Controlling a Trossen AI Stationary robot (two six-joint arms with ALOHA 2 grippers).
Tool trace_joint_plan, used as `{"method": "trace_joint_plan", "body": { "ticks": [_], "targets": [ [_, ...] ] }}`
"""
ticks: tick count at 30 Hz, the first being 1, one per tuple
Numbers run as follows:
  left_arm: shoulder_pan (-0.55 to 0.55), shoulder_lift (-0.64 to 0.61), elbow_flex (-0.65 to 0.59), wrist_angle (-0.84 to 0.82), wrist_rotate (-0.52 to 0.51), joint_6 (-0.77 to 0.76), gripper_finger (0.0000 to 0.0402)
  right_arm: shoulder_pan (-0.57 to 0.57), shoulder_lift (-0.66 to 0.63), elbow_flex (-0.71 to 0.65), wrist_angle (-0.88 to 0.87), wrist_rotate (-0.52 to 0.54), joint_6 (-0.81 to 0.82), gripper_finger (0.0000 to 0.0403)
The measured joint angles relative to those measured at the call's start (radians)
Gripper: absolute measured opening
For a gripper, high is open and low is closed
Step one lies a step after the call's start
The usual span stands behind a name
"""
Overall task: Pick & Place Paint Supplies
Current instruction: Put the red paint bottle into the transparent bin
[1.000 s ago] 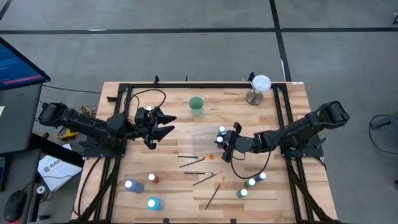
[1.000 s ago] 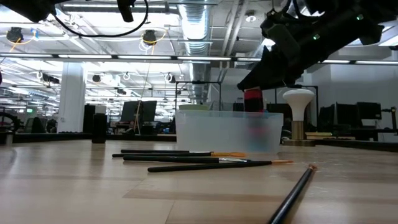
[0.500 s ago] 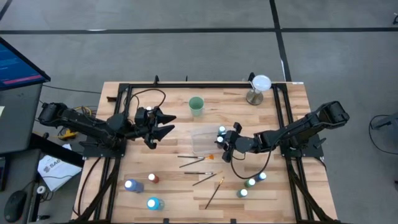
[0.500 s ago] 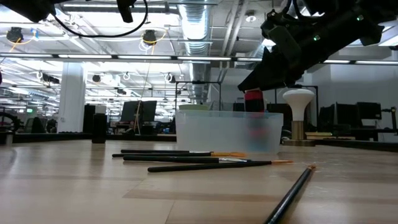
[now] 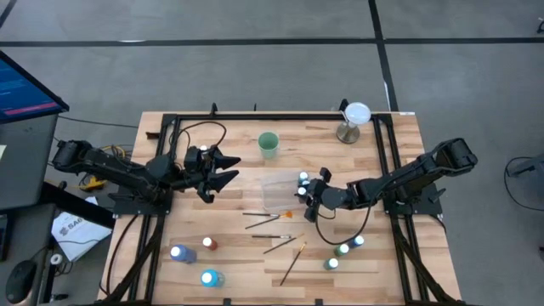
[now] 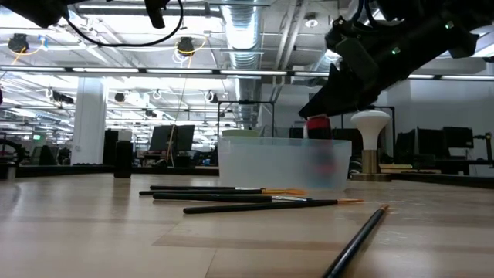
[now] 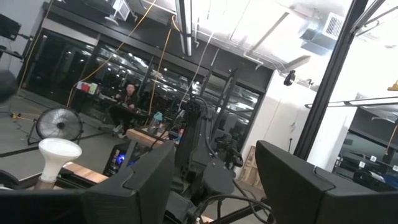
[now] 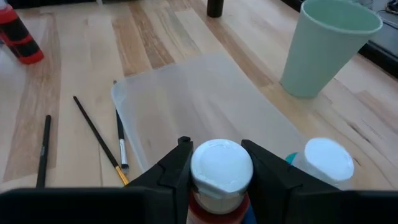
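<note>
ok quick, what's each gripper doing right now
Left gripper: open, holding nothing, raised off the table's left side.
Right gripper: shut on a red paint bottle, over the clear tray.

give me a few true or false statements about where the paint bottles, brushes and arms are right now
1. The right end effector holds a red paint bottle over the clear tray. True.
2. The left end effector grips a paintbrush. False: it is open and holds nothing, off to the tray's left.
3. Several paintbrushes lie on the wooden table, outside the tray. True.
4. The green cup lies tipped on its side. False: it stands upright.
5. A second white-capped bottle already sits at the tray, beside the held one. True.
</note>
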Motion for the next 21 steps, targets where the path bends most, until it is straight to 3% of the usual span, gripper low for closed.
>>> {"method": "trace_joint_plan", "body": {
  "ticks": [21],
  "targets": [
    [0.0,0.0,0.0,0.0,-0.021,0.0,0.0218,0.005,0.0,-0.054,0.072,0.0,-0.001,0.0125]
  ]
}}
